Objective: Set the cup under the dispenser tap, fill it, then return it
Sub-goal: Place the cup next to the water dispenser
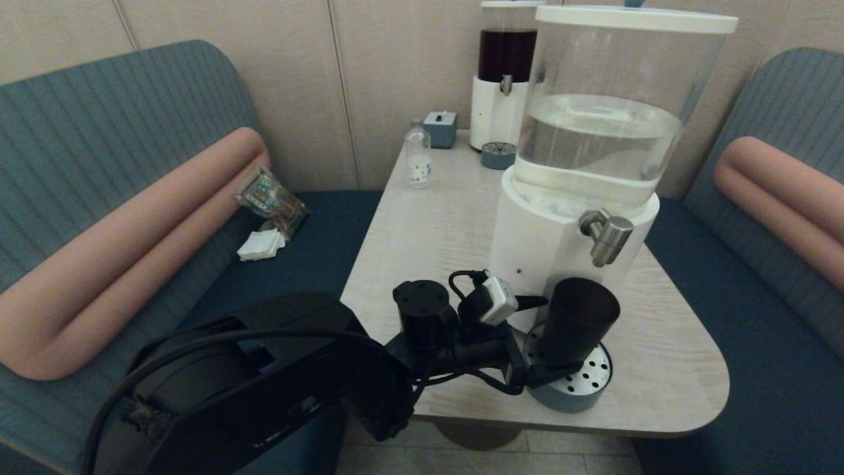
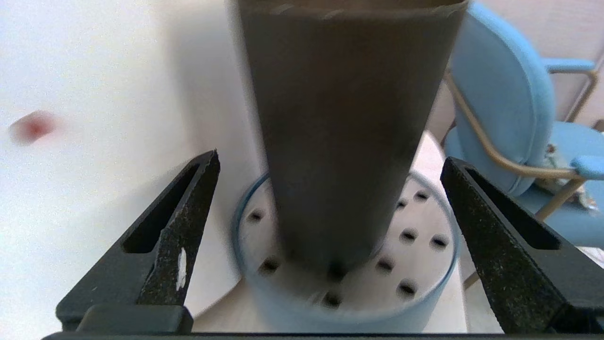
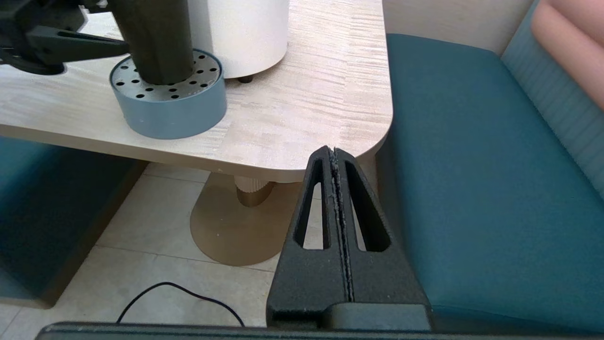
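Now your left gripper [image 2: 330, 245] sits released around the cup [image 1: 580, 320] on the drip tray [image 1: 580, 389], below the tap [image 1: 606, 236], ready to fill; right gripper [image 3: 336, 158] clenched empty

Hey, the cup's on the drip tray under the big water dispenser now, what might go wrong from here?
1. In the head view the cup sits left of the dispenser tap, so water may miss its mouth.
2. The left gripper is open with fingers flanking the cup, not touching; a sideways drift might tip it off the drip tray.
3. The drip tray is close to the table edge, so spills may reach the floor.
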Robot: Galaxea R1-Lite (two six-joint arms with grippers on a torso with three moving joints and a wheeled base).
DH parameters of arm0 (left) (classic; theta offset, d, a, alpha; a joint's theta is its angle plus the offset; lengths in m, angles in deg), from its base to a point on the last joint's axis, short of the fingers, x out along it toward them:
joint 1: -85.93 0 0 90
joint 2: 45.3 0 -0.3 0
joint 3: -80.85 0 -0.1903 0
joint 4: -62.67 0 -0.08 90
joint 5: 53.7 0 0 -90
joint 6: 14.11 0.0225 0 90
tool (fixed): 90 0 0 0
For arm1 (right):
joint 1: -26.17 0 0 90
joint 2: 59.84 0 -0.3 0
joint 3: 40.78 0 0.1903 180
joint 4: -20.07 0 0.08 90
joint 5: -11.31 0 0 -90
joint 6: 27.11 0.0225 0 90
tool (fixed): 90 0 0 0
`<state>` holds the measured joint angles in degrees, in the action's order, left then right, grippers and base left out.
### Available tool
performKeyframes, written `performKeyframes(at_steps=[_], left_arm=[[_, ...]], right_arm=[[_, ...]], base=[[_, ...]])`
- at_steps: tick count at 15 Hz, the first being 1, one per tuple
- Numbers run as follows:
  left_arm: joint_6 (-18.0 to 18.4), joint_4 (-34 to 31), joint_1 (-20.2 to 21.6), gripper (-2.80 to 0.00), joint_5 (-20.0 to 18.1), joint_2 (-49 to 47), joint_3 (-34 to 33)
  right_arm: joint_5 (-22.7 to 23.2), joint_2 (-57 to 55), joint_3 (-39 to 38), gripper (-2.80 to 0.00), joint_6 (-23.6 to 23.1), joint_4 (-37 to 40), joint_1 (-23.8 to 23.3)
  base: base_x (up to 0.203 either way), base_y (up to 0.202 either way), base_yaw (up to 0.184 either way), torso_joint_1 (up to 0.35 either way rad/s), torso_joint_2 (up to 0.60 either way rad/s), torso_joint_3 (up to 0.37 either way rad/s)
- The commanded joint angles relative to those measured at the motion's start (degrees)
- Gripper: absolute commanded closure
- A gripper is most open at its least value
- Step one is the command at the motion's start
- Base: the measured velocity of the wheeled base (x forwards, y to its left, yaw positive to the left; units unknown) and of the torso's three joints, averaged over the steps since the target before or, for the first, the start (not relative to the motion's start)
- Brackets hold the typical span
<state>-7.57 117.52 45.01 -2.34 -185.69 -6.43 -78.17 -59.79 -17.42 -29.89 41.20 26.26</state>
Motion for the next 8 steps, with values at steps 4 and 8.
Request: performKeyframes(at_steps=[4,8], left_arm=[[-0.41,0.44,-1.56,-2.80,-0.08,-2.59,2.68],[-0.73,0.45,-2.63,-2.80,-0.04,-3.80,4.21]], right_arm=[[0.01,0.04,-0.88,0.00,-0.03,-0.05,0.01],[0.01,0.04,-0.86,0.00,-0.03,-0.05,-0.01]], base=[[0.000,0.000,0.000,0.000,0.00,0.000],[0.000,0.000,0.000,0.000,0.00,0.000]])
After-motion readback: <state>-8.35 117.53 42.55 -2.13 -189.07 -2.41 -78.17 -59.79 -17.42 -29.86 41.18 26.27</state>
